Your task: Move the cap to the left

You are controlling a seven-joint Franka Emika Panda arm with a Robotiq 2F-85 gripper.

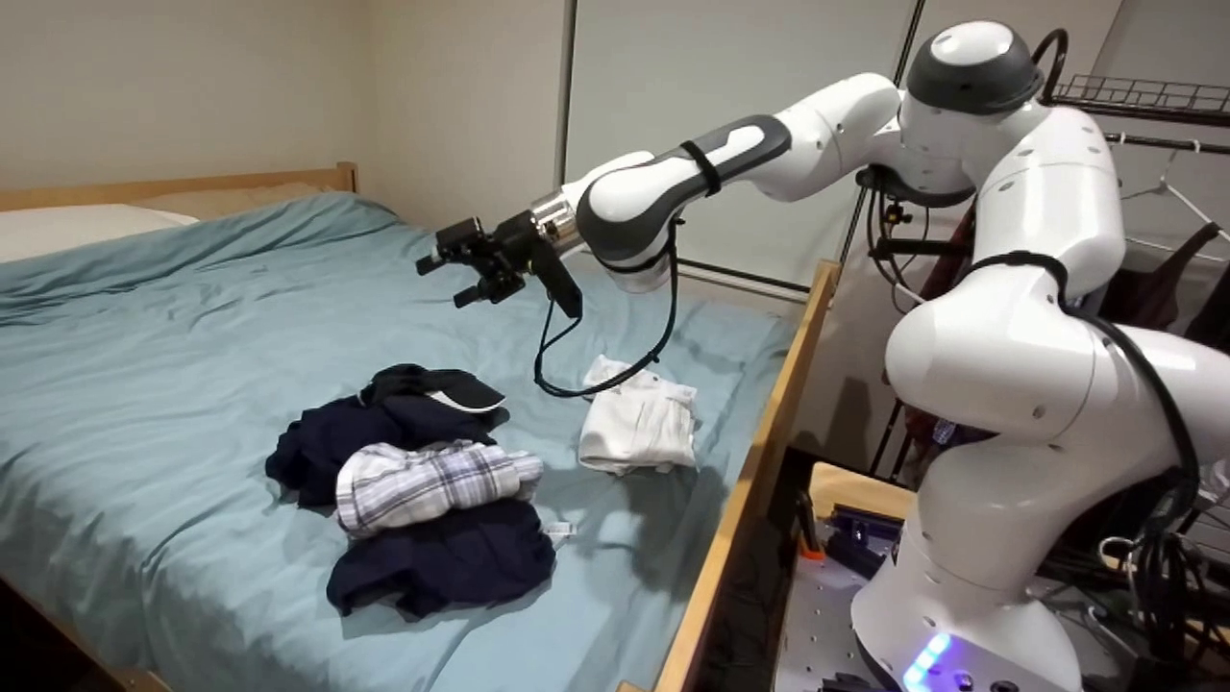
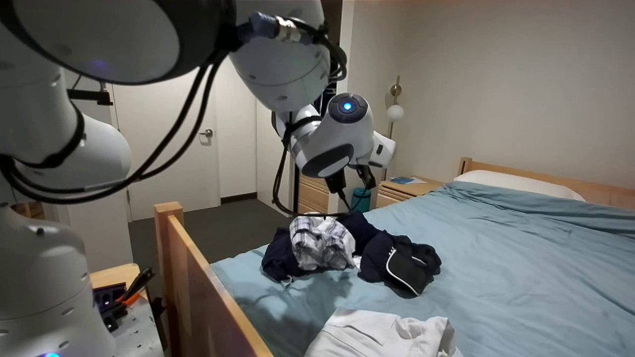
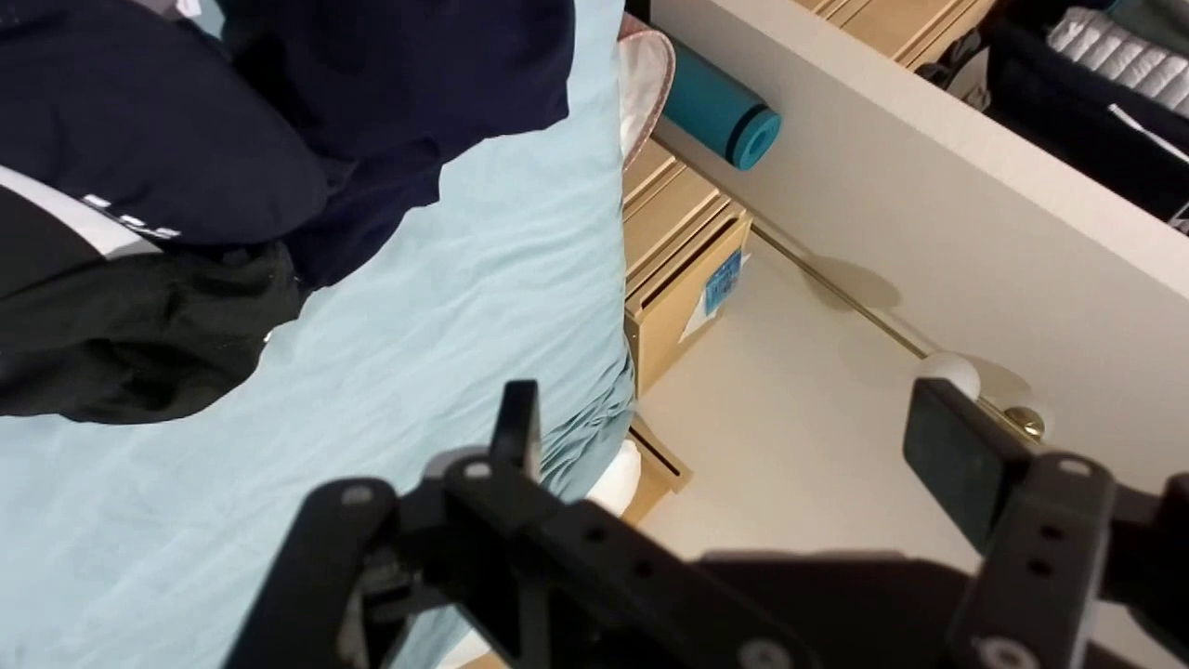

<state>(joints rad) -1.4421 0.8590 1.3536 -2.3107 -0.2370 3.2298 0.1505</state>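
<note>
Fingers (image 3: 961, 455) spread wide in the wrist view, nothing held — wall (image 3: 790, 418) and the edge of the bed (image 3: 399, 344) show through the gap between them. Gripper (image 1: 444, 281) hangs in the air over the bed, well above the navy clothes (image 1: 452, 557) and touching none of them; it points out from the arm (image 1: 999, 375) and slightly downward.

Cap (image 1: 468, 391): black, pale edge along its brim. Lies at one end of the navy clothes, on or against them — cannot tell which. Brim points to the side where the white folded cloth (image 1: 639, 428) lies, the two apart. In the wrist view the cap shows at the left border, partly cut off, well away from the fingers.

Plaid garment (image 1: 432, 485), white with grey-blue checks, sits across the middle of the navy clothes, dark cloth to either side. Small white tag (image 1: 559, 530) sticks out at their edge. White folded cloth rests near the wooden rail (image 1: 754, 471).

Farther off in an exterior view: nightstand (image 2: 419, 186) with drawers, lamp globe (image 2: 395, 112) by the wall, pillow (image 2: 518, 183) at the head of the bed. Teal roll (image 3: 720, 111) shows past the bed's edge in the wrist view.
</note>
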